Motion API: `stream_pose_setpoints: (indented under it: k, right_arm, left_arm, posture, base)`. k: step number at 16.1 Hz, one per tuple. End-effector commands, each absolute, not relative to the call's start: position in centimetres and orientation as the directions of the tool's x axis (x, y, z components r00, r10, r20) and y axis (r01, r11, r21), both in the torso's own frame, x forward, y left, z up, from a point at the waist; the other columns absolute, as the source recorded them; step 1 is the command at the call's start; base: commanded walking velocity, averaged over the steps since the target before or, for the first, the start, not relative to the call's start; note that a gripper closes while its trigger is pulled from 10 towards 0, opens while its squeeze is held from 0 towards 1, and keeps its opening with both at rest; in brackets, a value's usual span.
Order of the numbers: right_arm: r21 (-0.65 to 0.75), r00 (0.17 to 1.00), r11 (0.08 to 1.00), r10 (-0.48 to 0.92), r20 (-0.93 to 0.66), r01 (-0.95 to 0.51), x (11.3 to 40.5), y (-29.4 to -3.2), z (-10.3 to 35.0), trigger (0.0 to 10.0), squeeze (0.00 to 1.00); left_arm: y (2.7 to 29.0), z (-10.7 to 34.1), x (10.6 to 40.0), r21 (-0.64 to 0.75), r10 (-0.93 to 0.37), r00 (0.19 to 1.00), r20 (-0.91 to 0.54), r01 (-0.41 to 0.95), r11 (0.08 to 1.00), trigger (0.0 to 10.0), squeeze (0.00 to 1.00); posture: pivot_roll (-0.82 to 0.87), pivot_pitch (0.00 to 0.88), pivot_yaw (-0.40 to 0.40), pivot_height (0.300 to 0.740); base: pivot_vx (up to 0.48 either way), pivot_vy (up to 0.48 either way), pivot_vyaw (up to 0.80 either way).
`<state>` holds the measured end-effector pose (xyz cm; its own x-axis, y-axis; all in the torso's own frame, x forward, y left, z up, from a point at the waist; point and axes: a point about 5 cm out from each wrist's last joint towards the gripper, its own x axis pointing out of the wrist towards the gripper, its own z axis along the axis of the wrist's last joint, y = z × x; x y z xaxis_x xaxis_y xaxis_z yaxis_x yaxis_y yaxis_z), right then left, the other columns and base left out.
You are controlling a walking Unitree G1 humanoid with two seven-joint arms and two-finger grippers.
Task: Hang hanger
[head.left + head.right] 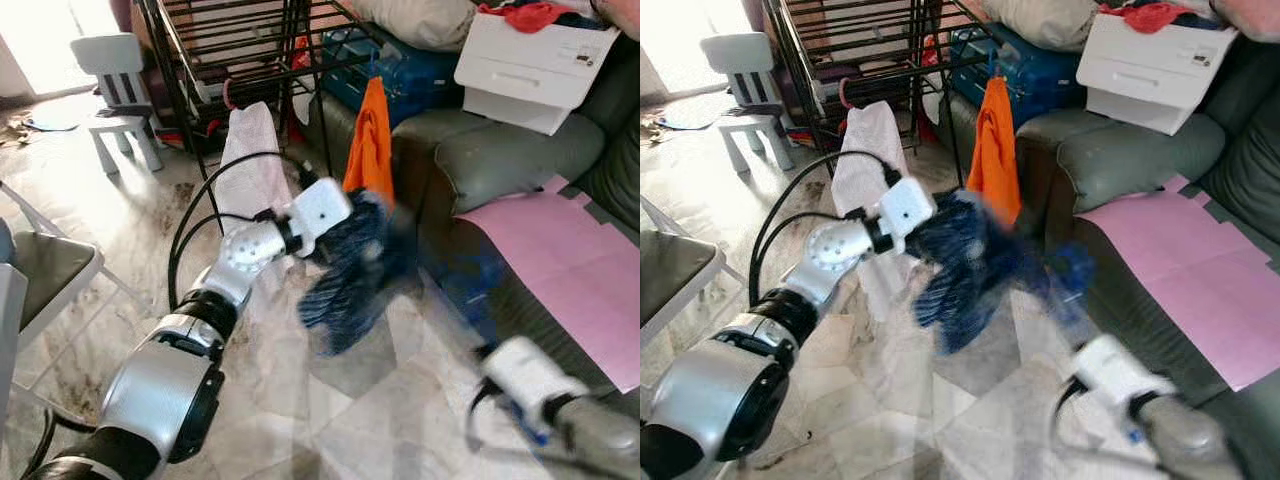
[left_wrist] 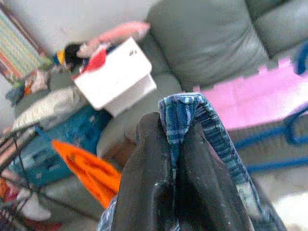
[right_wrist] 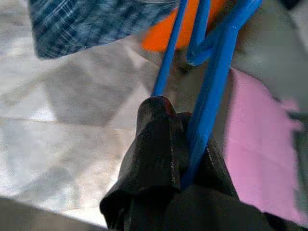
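Holding a blue plaid garment (image 1: 350,265) pinched in the left hand (image 2: 175,159) and a blue hanger (image 3: 211,86) clamped in the right hand (image 3: 185,144), the robot stands near the far black rack (image 1: 240,40); hanging is not yet done.

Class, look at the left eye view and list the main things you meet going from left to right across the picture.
White child's chair → white cloth on the black rack → orange garment → white drawer box → pink mat.
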<state>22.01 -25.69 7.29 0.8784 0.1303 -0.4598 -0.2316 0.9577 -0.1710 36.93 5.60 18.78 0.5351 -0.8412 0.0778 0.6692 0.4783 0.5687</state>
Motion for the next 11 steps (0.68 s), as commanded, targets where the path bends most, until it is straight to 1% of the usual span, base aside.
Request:
stream_pose_setpoints:
  k: [1,2,4,5,7,8,10,11]
  right_arm:
    - [-0.147,0.897,0.978,0.068,-0.436,-0.146,22.1,-27.1,7.4,10.0,0.00]
    - [-0.116,0.904,0.988,0.041,-0.425,-0.099,22.2,-27.8,7.4,10.0,0.00]
    - [-0.069,0.911,0.996,0.020,-0.412,-0.053,22.2,-28.3,7.1,10.0,0.00]
    - [-0.014,0.912,1.000,0.015,-0.410,-0.023,22.2,-28.4,6.8,10.0,0.00]
    - [0.028,0.912,1.000,0.021,-0.410,-0.010,22.4,-28.1,6.5,10.0,0.00]
    - [0.087,0.931,0.995,-0.011,-0.364,0.046,23.1,-28.2,7.1,10.0,0.00]
    - [0.142,0.941,0.985,-0.048,-0.334,0.100,23.6,-28.7,7.7,10.0,0.00]
    - [0.260,0.954,0.943,-0.136,-0.267,0.207,24.6,-30.3,9.0,10.0,0.00]
  left_arm:
    - [5.3,21.2,37.2,0.573,-0.851,0.502,0.156,0.655,0.492,10.0,0.00]
    - [4.9,21.9,37.2,0.560,-0.858,0.478,0.185,0.667,0.492,10.0,0.00]
    - [4.4,22.6,36.9,0.556,-0.871,0.442,0.216,0.677,0.482,10.0,0.00]
    - [4.0,22.9,36.7,0.544,-0.876,0.418,0.240,0.690,0.478,10.0,0.00]
    - [3.5,22.8,36.3,0.544,-0.888,0.389,0.244,0.704,0.457,10.0,0.00]
    - [3.3,22.0,36.1,0.536,-0.899,0.379,0.221,0.722,0.437,10.0,0.00]
    - [3.4,21.3,35.9,0.528,-0.904,0.377,0.201,0.736,0.424,10.0,0.00]
    - [3.1,19.2,35.2,0.494,-0.937,0.330,0.117,0.799,0.343,10.0,0.00]
  posture:
    - [-0.02,0.000,0.045,0.740]
    - [-0.02,0.000,0.045,0.740]
    - [-0.02,0.000,0.046,0.740]
    - [-0.02,0.000,0.047,0.740]
    - [-0.02,0.000,0.047,0.740]
    - [-0.02,0.000,0.046,0.740]
    - [-0.02,0.000,0.048,0.740]
    - [-0.02,0.000,0.049,0.740]
  base:
    - [0.000,0.000,0.00]
    - [0.000,0.000,0.00]
    - [0.000,0.000,0.00]
    - [0.000,0.000,0.00]
    - [0.000,0.000,0.00]
    - [0.000,0.000,0.00]
    - [0.000,0.000,0.00]
    - [0.000,0.000,0.00]
